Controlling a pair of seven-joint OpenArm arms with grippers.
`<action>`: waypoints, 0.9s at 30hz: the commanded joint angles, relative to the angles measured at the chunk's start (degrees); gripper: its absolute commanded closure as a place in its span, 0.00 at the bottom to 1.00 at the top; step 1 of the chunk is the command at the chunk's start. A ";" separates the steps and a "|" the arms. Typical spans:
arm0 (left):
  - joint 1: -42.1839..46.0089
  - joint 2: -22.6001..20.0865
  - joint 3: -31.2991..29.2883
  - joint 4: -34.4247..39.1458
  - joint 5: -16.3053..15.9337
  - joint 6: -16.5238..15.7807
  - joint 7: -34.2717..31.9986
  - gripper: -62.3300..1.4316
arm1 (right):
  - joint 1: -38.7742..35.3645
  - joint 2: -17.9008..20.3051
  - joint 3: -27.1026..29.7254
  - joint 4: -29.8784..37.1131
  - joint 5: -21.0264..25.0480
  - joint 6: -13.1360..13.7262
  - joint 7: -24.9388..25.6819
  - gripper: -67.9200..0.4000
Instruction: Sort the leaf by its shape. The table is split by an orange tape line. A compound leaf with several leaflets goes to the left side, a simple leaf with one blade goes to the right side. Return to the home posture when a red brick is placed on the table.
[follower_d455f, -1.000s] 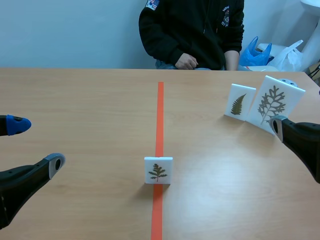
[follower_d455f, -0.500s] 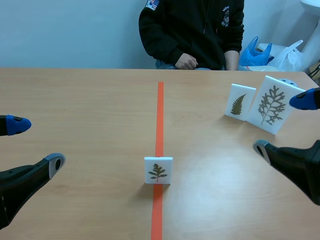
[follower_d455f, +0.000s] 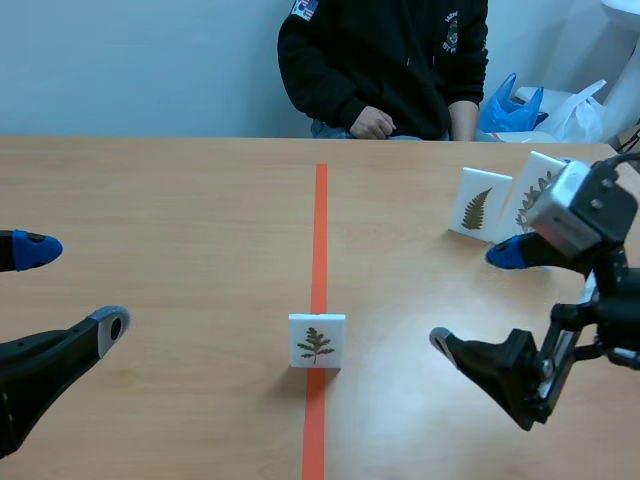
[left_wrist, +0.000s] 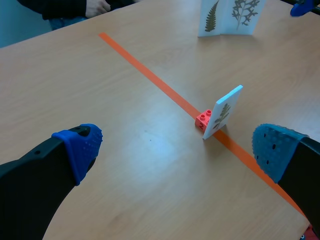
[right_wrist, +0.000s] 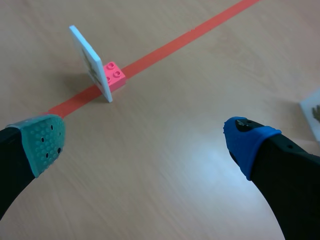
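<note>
Two leaf cards (follower_d455f: 480, 205) are being kept at right; the third card (follower_d455f: 317, 340) is being left unsorted on the tape line (follower_d455f: 320, 220), with left pincer (follower_d455f: 72, 287) and right pincer (follower_d455f: 470, 298) being held released.

open wood (right_wrist: 175, 165) runs from between my right gripper's (right_wrist: 145, 142) spread fingers ahead to the small leaf card (right_wrist: 90, 62), upright on the tape line (right_wrist: 200, 32), red brick (right_wrist: 114, 75) touching its back. same open run ahead of my left gripper (left_wrist: 177, 150), also spread. fern card (follower_d455f: 479, 203) and bigger card (follower_d455f: 530, 185) stand just outside my right blue finger.
</note>
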 joint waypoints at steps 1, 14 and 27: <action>-0.26 -0.33 -0.26 0.28 -0.52 -0.22 -0.94 0.00 | 2.43 -0.98 -0.98 -0.90 -0.24 -0.17 1.70 0.00; -0.26 -0.31 -0.26 0.28 -0.52 -0.22 -0.94 0.00 | 16.59 -11.28 -17.70 -18.29 -9.09 -0.26 9.38 0.00; -0.26 -0.31 -0.26 0.28 -0.50 -0.22 -0.94 0.00 | 24.65 -20.81 -28.46 -31.56 -16.39 -3.54 15.52 0.00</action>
